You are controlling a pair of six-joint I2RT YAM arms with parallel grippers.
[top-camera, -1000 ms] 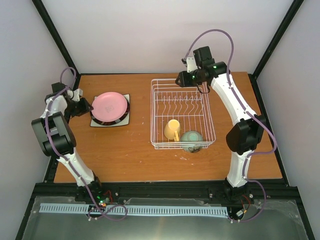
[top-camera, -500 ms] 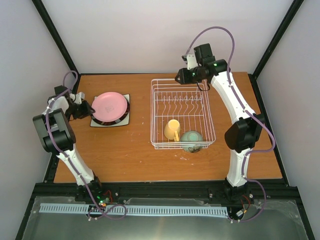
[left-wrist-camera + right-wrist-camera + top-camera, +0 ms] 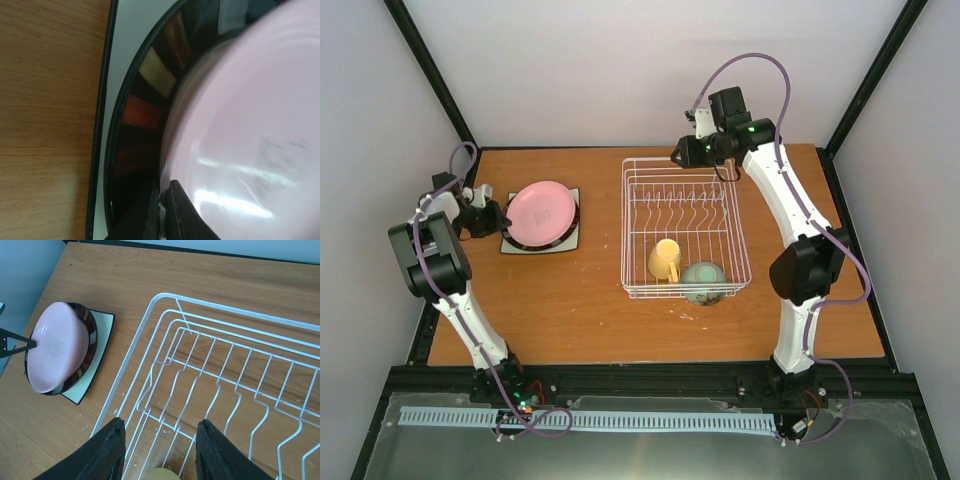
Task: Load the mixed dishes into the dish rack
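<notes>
The pink round plate [image 3: 542, 212] lies on the dark brown round plate [image 3: 575, 214], which rests on the cream square plate [image 3: 570, 243] at the table's left. My left gripper [image 3: 498, 218] is shut on the pink plate's left rim [image 3: 250, 125], its fingertips [image 3: 164, 186] pinching the edge. The white dish rack [image 3: 625, 230] holds the yellow mug [image 3: 665, 259] and pale green bowl [image 3: 703, 280] at its near end. My right gripper [image 3: 680, 157] is open and empty above the rack's far end [image 3: 220, 310]. No teal plate shows.
The rack's row of upright tines [image 3: 690, 212] stands bare in its middle. The plate stack [image 3: 55, 345] sits left of the rack with bare wood between them. Black frame posts and white walls enclose the table.
My left gripper has lowered and closed on the pink plate's rim. My right gripper has lifted slightly above the rack's far end.
</notes>
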